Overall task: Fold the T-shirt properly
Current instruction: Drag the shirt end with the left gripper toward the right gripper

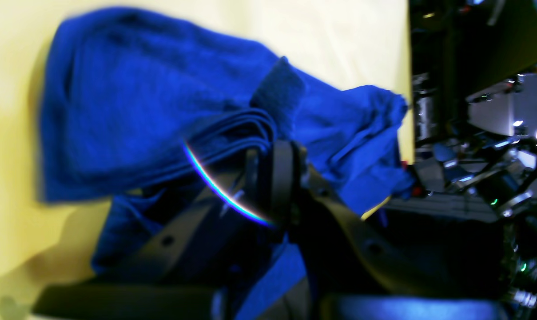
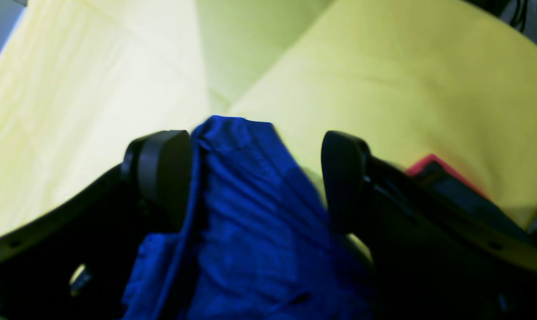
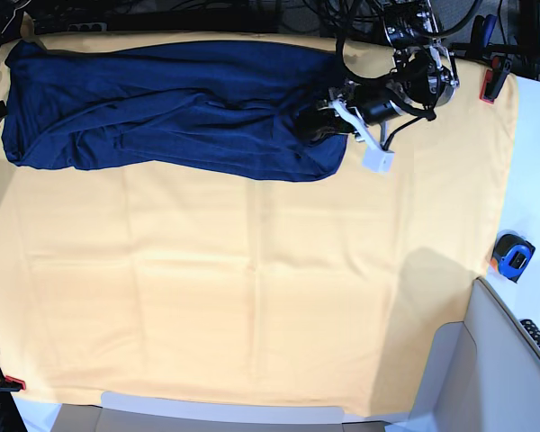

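Left wrist view: the left gripper (image 1: 268,151) is clenched on a bunched stack of folds of the T-shirt (image 1: 130,98), with the rest of the cloth sagging away toward ten o'clock over the yellow table cloth (image 1: 10,133). The picture is blurred, so the exact layer count in the pinch cannot be told. The way the fabric droops and pleats suggests a soft, light knit that will stretch and slump rather than hold a crease.

Right wrist view: the right gripper (image 2: 255,178) stands with its jaws spread wide; a ridge of the T-shirt (image 2: 246,213) lies below and beyond them, clear of both pads. It is released, not gripping.

Base view: the T-shirt (image 3: 162,103) lies as a long crumpled band across the counter's twelve o'clock edge, on the table cloth (image 3: 252,288). The left gripper (image 3: 327,121) holds its three o'clock end; the nine o'clock end reaches the frame edge, where the right gripper is barely visible. I judge that hems or shoulder seams give the firmest hold, since a single loose layer would slip and drag.
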Robot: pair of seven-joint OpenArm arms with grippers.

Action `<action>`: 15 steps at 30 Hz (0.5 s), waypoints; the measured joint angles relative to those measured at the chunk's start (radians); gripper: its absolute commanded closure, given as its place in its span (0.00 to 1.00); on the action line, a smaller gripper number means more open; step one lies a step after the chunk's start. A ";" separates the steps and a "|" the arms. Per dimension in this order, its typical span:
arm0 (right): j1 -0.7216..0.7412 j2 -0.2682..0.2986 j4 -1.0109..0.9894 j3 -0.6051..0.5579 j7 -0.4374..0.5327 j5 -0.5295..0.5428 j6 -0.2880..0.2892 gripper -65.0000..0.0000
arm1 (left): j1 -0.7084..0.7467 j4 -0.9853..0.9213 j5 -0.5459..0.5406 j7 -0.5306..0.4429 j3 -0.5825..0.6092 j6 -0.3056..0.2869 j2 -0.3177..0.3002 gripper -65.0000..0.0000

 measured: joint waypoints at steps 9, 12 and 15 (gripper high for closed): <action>-0.005 -0.008 -0.011 0.003 -0.001 -0.001 0.000 0.32 | -0.143 -0.036 -0.009 -0.007 0.349 0.000 -0.089 1.00; -0.013 -0.007 -0.011 0.003 -0.001 0.000 0.000 0.32 | -0.194 -0.080 -0.017 -0.010 0.416 0.000 -0.081 1.00; -0.020 -0.006 -0.011 0.003 -0.001 -0.001 -0.002 0.32 | -0.239 -0.135 -0.020 -0.019 0.453 0.000 -0.085 1.00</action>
